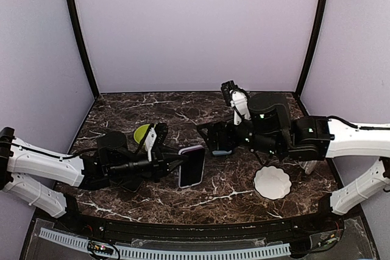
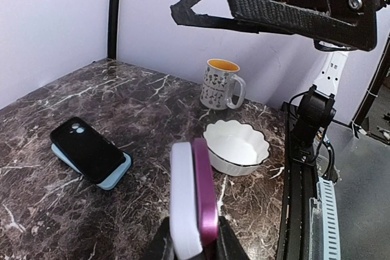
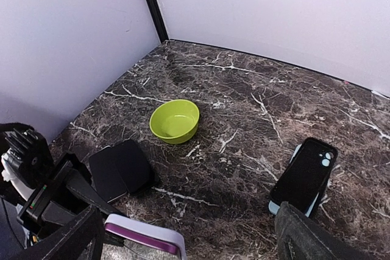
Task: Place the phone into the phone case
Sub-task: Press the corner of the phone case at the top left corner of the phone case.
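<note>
The left gripper point(image 1: 173, 164) has its jaws pinched on the flat faces of a white-and-purple phone point(image 2: 194, 202), which stands on edge between them and sticks out past the fingertips. Beyond those tips, a black phone point(image 3: 304, 173) lies camera side up and slightly askew on a light-blue case point(image 2: 114, 177). It lies just below the right gripper point(image 1: 210, 139), whose jaws are spread wide with nothing between them. A white bowl point(image 2: 237, 144) sits well to the right of those jaws, beside the right arm.

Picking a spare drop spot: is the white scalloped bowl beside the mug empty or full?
Empty: in the left wrist view the white scalloped bowl shows only its bare inside.
</note>
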Controlling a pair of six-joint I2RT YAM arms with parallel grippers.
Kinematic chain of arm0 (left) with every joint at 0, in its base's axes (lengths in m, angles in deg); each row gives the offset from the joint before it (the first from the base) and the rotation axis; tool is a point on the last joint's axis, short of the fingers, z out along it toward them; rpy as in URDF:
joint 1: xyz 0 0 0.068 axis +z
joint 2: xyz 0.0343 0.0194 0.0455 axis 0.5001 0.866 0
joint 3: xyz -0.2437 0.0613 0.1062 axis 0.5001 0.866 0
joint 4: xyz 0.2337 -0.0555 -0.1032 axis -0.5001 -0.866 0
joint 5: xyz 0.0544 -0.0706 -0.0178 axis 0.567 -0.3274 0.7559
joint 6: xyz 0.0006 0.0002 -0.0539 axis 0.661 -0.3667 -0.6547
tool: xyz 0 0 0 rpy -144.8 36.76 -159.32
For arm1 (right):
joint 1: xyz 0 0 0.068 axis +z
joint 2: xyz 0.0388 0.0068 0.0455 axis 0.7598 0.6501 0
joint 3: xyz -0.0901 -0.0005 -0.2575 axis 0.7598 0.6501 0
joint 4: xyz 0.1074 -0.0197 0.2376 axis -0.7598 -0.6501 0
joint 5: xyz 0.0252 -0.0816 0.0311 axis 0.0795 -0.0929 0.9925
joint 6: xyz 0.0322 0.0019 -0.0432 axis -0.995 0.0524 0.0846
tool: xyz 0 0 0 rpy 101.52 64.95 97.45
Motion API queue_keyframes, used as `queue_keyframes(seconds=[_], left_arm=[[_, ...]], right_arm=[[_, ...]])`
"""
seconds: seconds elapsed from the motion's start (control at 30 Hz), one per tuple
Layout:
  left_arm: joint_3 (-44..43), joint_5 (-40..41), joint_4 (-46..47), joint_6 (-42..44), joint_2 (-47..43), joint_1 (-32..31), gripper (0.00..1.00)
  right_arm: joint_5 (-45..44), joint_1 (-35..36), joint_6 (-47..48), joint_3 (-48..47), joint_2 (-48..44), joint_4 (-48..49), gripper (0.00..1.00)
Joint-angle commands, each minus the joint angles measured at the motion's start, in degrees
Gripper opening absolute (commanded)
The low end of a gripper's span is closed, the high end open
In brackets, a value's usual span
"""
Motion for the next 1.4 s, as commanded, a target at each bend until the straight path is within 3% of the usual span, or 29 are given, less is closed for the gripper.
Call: queue_keyframes(seconds=[0.0, 0.37, 0.57, 0.77, 0.83, 1.1, 1.37], left_arm=[[-4.3, -5.7, 5.5, 1.9, 1.0, -0.7, 0.00], [-5.0, -5.4, 10.6, 4.9, 8.1, -1.4, 0.00], [-3.7, -6.8, 20.5, 5.8, 14.7, -1.4, 0.00], [2.3, -7.1, 43.0, 3.3, 23.8, -1.4, 0.00], [3.2, -8.1, 46.3, 3.1, 26.6, -1.4, 0.00], [4.8, -8.9, 51.7, 1.6, 32.3, -0.3, 0.00], [4.5, -10.9, 46.5, 1.6, 32.4, 0.4, 0.00]], right_arm=[[-2.2, -0.2, -3.1, 1.3, -1.3, -3.3, 0.98], [-2.0, -0.7, -0.7, 2.6, 1.9, -3.4, 0.99], [-3.5, -1.7, 1.2, 2.8, 3.7, -3.6, 0.98], [-3.6, -2.0, 1.8, 3.9, 6.7, -0.7, 0.98], [-4.1, -2.0, 2.1, 4.0, 7.5, 0.2, 0.99], [-5.4, -2.0, 2.4, 8.8, 8.1, 5.5, 0.98], [-7.1, 0.7, 4.9, 12.0, 5.6, 9.5, 0.98]])
